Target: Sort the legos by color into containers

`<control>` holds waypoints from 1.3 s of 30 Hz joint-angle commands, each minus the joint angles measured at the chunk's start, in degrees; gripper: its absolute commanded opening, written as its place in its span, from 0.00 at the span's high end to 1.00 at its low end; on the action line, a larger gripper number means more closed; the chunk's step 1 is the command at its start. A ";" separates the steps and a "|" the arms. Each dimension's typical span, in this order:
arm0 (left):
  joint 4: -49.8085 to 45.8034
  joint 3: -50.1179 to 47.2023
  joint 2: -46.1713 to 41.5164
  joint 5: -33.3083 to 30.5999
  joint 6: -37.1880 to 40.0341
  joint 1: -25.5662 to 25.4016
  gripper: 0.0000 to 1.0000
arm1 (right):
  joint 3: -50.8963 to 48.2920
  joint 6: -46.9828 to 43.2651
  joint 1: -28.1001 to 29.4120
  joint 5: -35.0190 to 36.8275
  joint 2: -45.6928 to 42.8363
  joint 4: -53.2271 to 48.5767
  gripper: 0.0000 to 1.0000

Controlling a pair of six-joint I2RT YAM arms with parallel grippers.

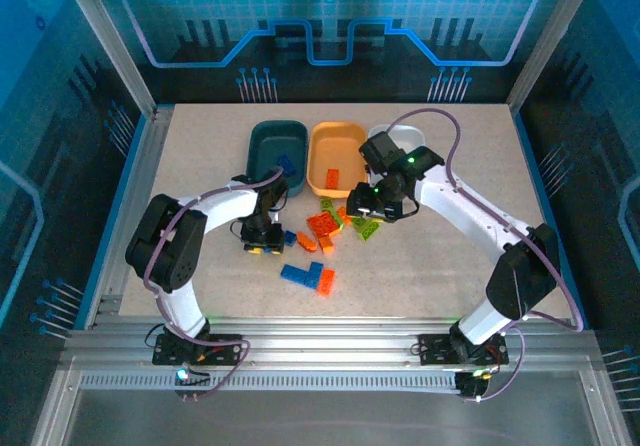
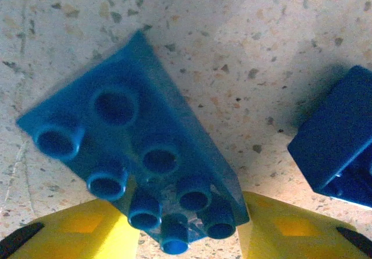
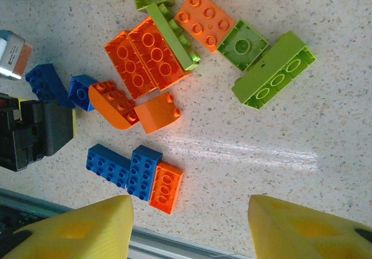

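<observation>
Left fingers [image 2: 87, 230] around a blue brick [image 2: 133, 154], right fingers [image 3: 302, 230] spread, empty.
My left fingers were open around the brick's end as it lay on the bench [image 2: 261, 38], with another blue brick [image 2: 340, 137] near. Teal tub [image 1: 262, 136], orange tub [image 1: 318, 161] and white tub [image 1: 382, 131] stood in a row behind. My right fingers hung over the mixed legos [image 3: 157, 56].

Overhead; 2 wrist close-ups (legos [image 1: 322, 224] shared).

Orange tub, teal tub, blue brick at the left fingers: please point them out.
Orange tub [image 1: 345, 148]: top external view, bare floor.
Teal tub [image 1: 272, 144]: top external view, bare floor.
Blue brick [image 2: 133, 154]: left wrist view, its middle.
</observation>
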 commanded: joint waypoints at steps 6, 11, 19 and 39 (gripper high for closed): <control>0.83 -2.12 -1.68 2.76 -0.99 1.05 0.38 | -1.97 0.56 1.11 -0.04 -0.16 0.58 0.44; 1.36 0.09 -0.23 3.27 -2.44 1.79 0.30 | -2.68 0.26 1.10 0.44 -0.87 0.22 0.44; 0.85 3.61 3.98 1.62 -4.78 4.97 0.34 | -3.14 -0.17 1.02 0.35 -0.43 0.47 0.44; -4.30 -0.08 -8.53 2.21 -3.00 8.69 0.70 | -1.95 -1.08 0.98 -0.22 2.24 1.10 0.45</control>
